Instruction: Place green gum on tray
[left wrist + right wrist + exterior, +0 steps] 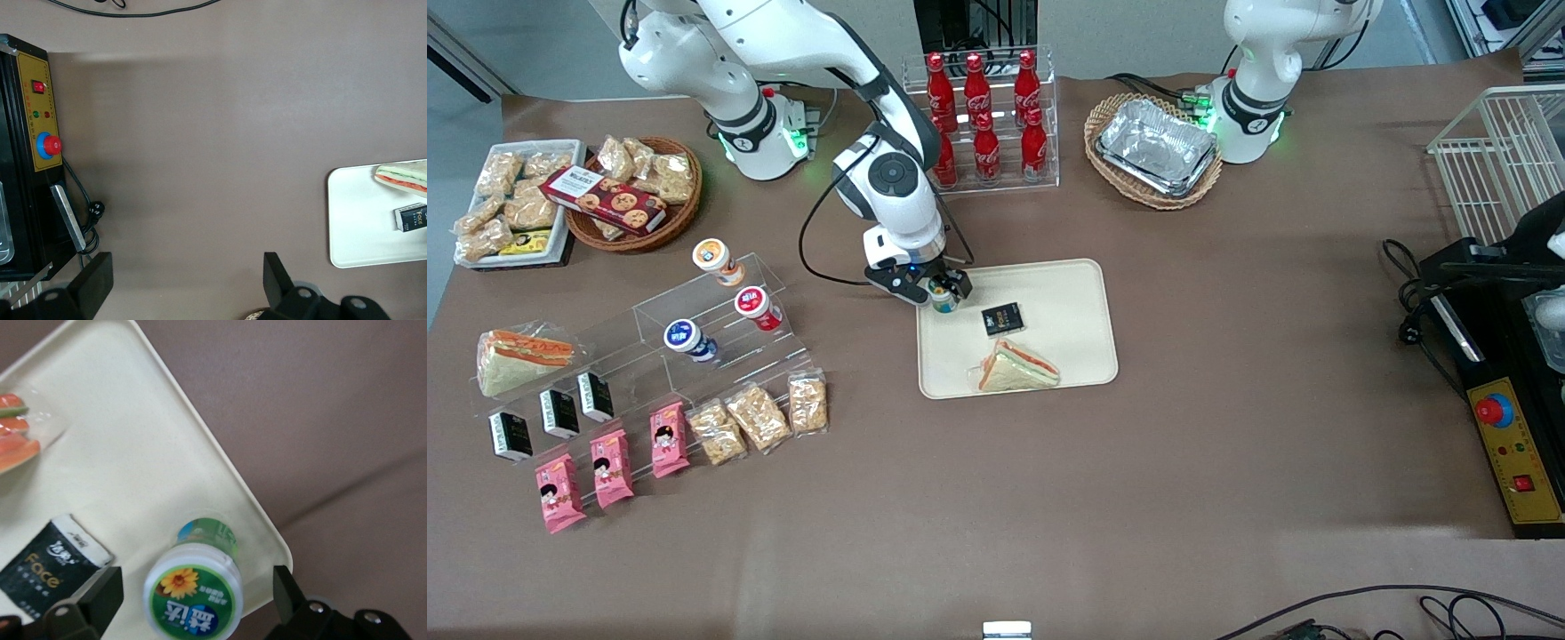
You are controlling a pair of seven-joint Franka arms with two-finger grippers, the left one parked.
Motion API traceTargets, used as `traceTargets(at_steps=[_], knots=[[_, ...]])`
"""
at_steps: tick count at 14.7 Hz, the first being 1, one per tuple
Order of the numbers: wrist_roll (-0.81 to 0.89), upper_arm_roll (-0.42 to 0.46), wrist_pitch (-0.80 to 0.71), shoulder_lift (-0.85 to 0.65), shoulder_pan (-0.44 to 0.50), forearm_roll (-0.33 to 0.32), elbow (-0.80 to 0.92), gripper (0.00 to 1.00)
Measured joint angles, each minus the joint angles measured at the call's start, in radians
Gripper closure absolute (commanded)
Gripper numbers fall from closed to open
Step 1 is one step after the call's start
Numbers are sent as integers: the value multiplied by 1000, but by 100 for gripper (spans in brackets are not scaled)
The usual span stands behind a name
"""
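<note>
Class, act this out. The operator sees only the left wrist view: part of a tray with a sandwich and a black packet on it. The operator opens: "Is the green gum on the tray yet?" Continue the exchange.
Observer: Yes. The green gum stands upright on the tray, close to one rounded corner.
Operator: Is the gripper holding it?
Observer: No. The gripper is at the gum, with its jaws open on either side and not touching it.
Operator: Where is it relative to my black packet?
Observer: The black packet lies beside the gum, apart from it. The sandwich is nearer the front camera than both.
</note>
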Motion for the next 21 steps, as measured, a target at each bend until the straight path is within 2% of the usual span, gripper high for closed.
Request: traceTargets(at_steps=[2, 6, 13, 16, 21], knots=[[-7, -1, -99, -41, -21, 0, 30, 0], [-122, -3, -438, -140, -90, 0, 189, 0], [-546, -6, -1041, -195, -270, 0, 629, 0], [-757, -8, -1113, -216, -363, 0, 708, 0], [-1110, -9, -1115, -227, -575, 0, 713, 0]])
